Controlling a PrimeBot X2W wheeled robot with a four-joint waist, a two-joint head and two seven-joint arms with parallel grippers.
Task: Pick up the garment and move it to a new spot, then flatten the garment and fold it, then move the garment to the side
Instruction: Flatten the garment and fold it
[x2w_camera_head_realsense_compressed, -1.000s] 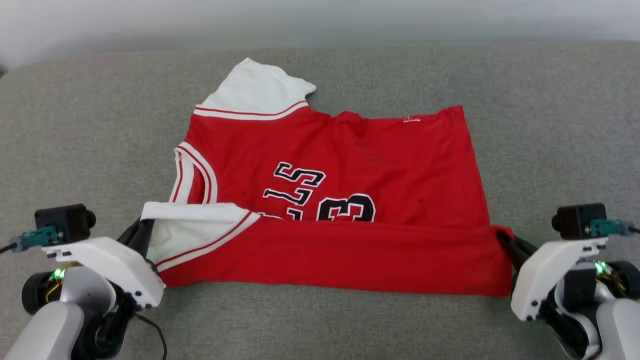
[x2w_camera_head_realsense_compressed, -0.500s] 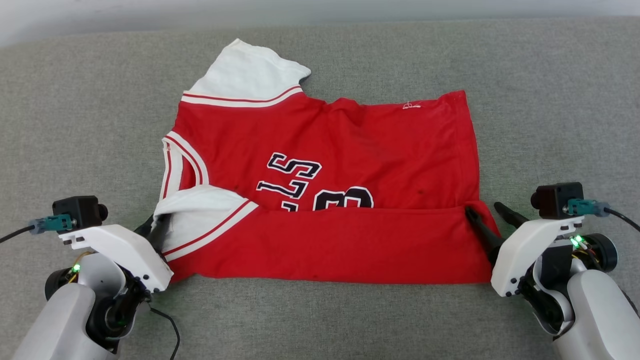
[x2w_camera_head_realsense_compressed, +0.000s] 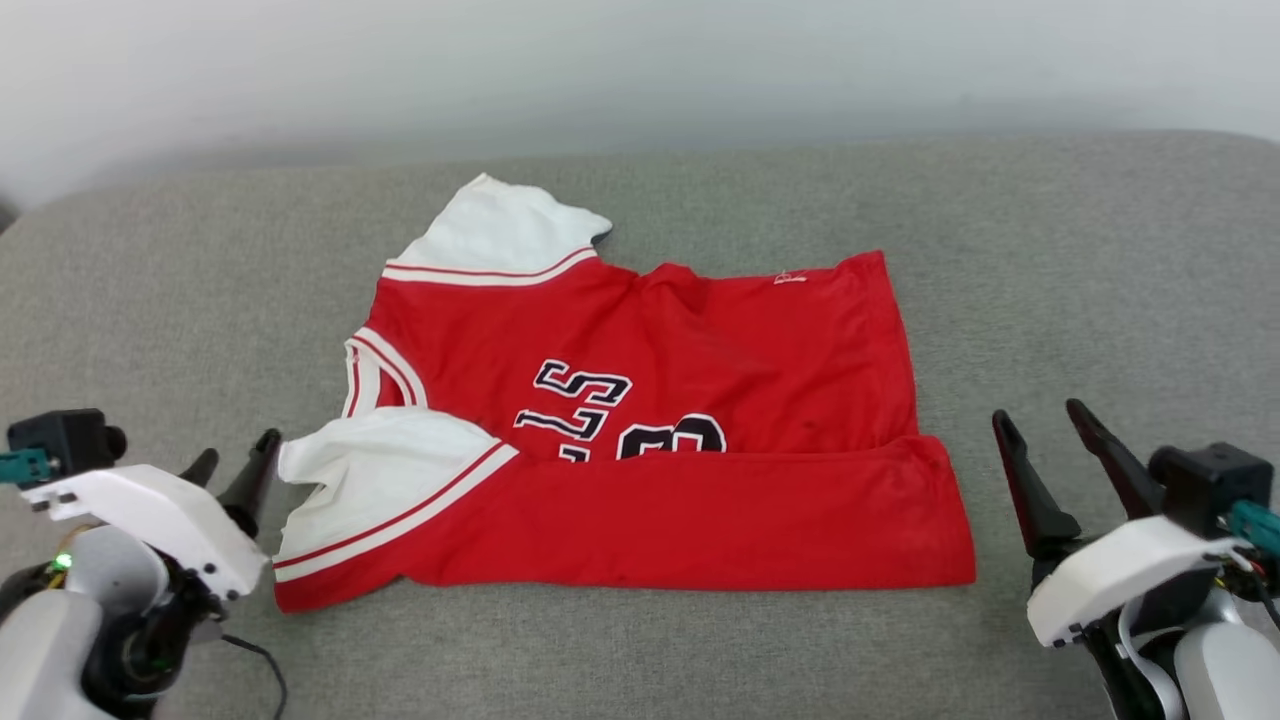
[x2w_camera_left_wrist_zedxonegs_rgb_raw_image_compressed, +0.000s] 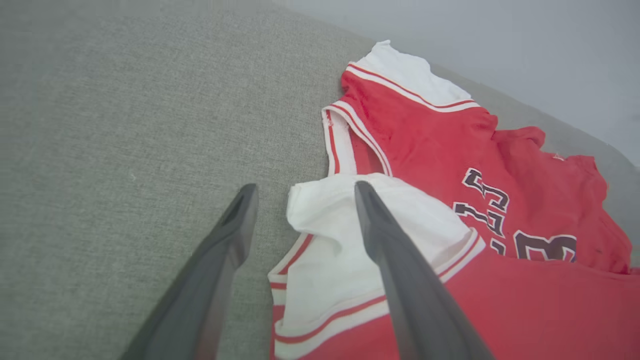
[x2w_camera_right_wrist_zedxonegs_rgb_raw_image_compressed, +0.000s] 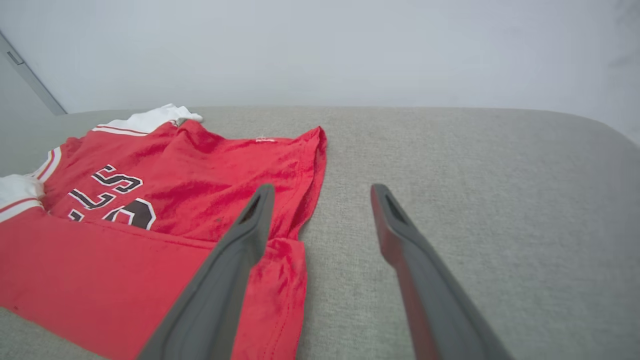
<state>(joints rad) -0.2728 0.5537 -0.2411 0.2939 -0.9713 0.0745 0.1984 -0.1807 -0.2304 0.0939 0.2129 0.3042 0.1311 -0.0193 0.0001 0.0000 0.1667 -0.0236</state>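
Note:
The garment (x2w_camera_head_realsense_compressed: 660, 440), a red jersey with white sleeves and black lettering, lies sideways on the grey cushioned surface (x2w_camera_head_realsense_compressed: 1050, 280), its near long edge folded over the lettering. One white sleeve (x2w_camera_head_realsense_compressed: 500, 225) sticks out at the back, the other (x2w_camera_head_realsense_compressed: 370, 470) lies on the near left. My left gripper (x2w_camera_head_realsense_compressed: 234, 452) stands open just left of that near sleeve, apart from it. In the left wrist view the garment (x2w_camera_left_wrist_zedxonegs_rgb_raw_image_compressed: 475, 165) lies right of my open left gripper (x2w_camera_left_wrist_zedxonegs_rgb_raw_image_compressed: 305, 192). My right gripper (x2w_camera_head_realsense_compressed: 1040, 418) is open, off the garment's right edge. In the right wrist view the garment (x2w_camera_right_wrist_zedxonegs_rgb_raw_image_compressed: 190, 185) lies left of my right gripper (x2w_camera_right_wrist_zedxonegs_rgb_raw_image_compressed: 322, 192).
A pale wall (x2w_camera_head_realsense_compressed: 640, 70) rises behind the grey surface's rounded back edge. Bare grey fabric (x2w_camera_head_realsense_compressed: 150, 300) stretches on both sides of the garment and along the near edge.
Both grippers let go of the folded edge, opened and drew back outward. The fold now rests on the garment. The head camera tilted, so the whole picture shifted down.

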